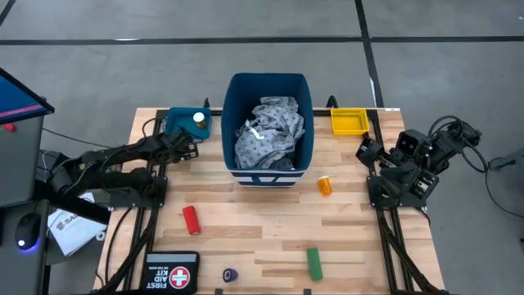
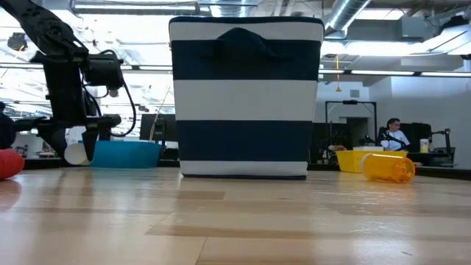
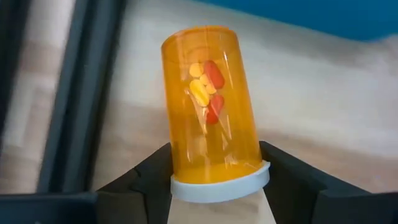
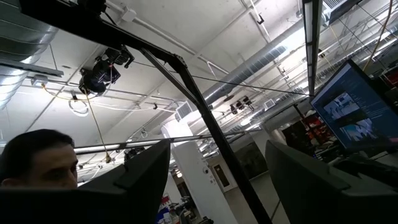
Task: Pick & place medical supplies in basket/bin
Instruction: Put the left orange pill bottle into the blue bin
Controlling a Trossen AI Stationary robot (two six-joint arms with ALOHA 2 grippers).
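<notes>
The grey gown (image 1: 269, 131) fills the dark blue bin (image 1: 232, 98) between both arms.

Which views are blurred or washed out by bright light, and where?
Left wrist view: the orange pill bottle held in the left hand is sharp, the wood behind it soft. Low view: bright ceiling lights wash out the background behind the blue bin. High view: evenly lit.

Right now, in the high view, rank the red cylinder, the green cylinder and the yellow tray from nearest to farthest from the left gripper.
From the left gripper:
1. Red cylinder, on the table's left side.
2. Yellow tray, beyond the blue bin, to the right.
3. Green cylinder, near the front edge.
</notes>
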